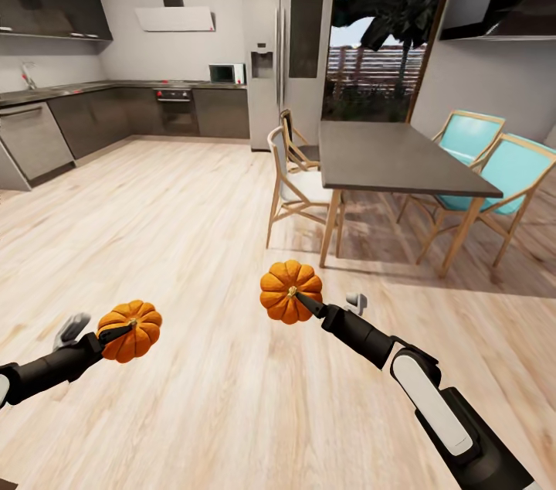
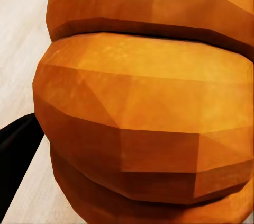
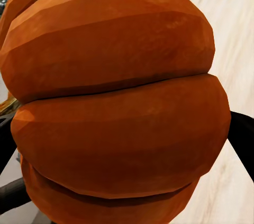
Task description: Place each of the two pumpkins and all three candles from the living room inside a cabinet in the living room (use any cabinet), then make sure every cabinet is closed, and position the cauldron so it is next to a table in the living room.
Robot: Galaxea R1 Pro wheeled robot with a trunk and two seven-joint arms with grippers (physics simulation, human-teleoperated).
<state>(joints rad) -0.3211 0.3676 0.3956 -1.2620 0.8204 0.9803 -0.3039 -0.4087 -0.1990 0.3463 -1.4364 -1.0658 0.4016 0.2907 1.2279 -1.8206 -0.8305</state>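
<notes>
Pale wood-plank floor [image 1: 177,227], grey kitchen units [image 1: 116,115] behind (dining table [image 1: 394,158] right). Left pincer [image 1: 116,333] clamps small orange ribbed pumpkin [image 1: 130,331]; right pincer [image 1: 310,304] clamps second orange ribbed pumpkin [image 1: 289,291].

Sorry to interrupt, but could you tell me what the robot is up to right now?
It is carrying two pumpkins, one in each gripper. The left gripper is shut on the left pumpkin, and the right gripper is shut on the right pumpkin. Both are held in the air above the wooden floor. Ahead stands a dining table with chairs, and a kitchen beyond.
</notes>
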